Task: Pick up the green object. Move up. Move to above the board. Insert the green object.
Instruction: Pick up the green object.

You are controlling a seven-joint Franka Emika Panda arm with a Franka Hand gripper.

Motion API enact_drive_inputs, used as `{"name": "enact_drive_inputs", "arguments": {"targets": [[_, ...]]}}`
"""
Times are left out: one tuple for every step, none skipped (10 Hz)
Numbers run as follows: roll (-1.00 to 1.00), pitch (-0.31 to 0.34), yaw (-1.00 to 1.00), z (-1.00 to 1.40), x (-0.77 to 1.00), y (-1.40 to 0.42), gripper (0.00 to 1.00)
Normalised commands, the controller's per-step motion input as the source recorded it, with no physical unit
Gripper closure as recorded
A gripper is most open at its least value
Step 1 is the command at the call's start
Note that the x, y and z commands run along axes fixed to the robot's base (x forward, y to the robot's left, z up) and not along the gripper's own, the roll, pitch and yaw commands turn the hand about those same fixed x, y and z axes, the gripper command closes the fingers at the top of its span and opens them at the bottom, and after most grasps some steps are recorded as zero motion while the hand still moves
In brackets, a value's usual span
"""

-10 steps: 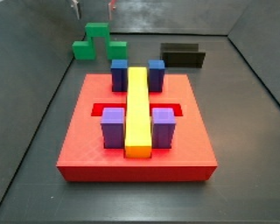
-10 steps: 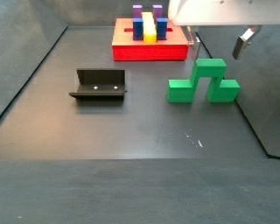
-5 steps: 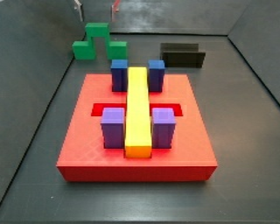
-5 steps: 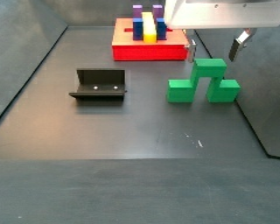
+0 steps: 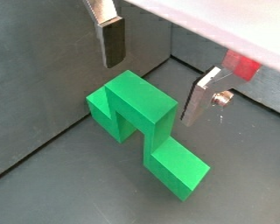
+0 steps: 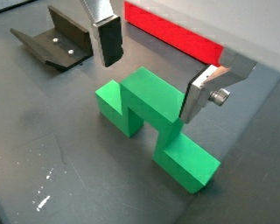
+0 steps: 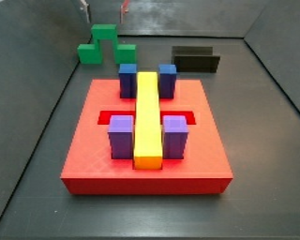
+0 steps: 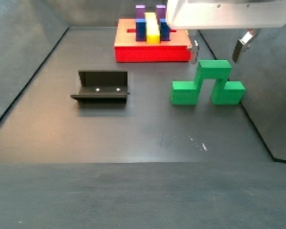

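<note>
Right now my gripper point(image 5: 154, 66) hangs wide open w/ nothing held, just above the green object point(image 5: 146, 129). Both wrist views show one silver finger point(image 6: 108, 37) on either side of the raised middle cube, pads clear of it, no contact. In a side view the gripper point(image 8: 220, 41) sits under the pale wrist housing, fingertips just over the top of the green object point(image 8: 207, 82).

Green object rests flat on the dark floor point(image 8: 133, 134), upright, arch-like: middle cube up, two lower cubes at the sides. In a side view it sits at the far back, green object point(image 7: 105, 45), well apart from the board point(image 7: 146, 141).

Board is a flat red square w/ a recessed slot across it. A long yellow bar point(image 7: 147, 117) runs down its middle; purple cubes point(image 7: 121, 138) flank the bar at the near end, blue cubes point(image 7: 128, 79) at the far end.

Fixture point(image 8: 101, 87), dark L-bracket, stands on the floor beside the green object, apart from it; also seen in a wrist view point(image 6: 59, 39).
</note>
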Motion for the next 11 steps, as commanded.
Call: {"name": "enact_drive_inputs", "arguments": {"targets": [[0.07,0.026,0.0,-0.16,0.16,-0.07,0.0],[0.05,0.0,0.0,-0.17,0.05,-0.08,0.0],[0.02,0.0,0.0,-0.17,0.0,-0.04,0.0],[0.0,0.0,0.0,-0.19,-0.03,-0.03,0.0],[0.0,0.0,0.0,-0.15,-0.04,0.0,0.0],[0.0,0.0,0.0,-0.14,0.0,0.0,0.0],[0.0,0.0,0.0,-0.13,0.0,-0.01,0.0],[0.03,0.0,0.0,-0.13,0.0,-0.01,0.0],[0.06,0.011,0.0,-0.17,0.0,-0.01,0.0],[0.07,0.02,0.0,-0.21,0.0,-0.01,0.0],[0.05,0.01,0.0,-0.22,0.0,0.0,0.0]]}}
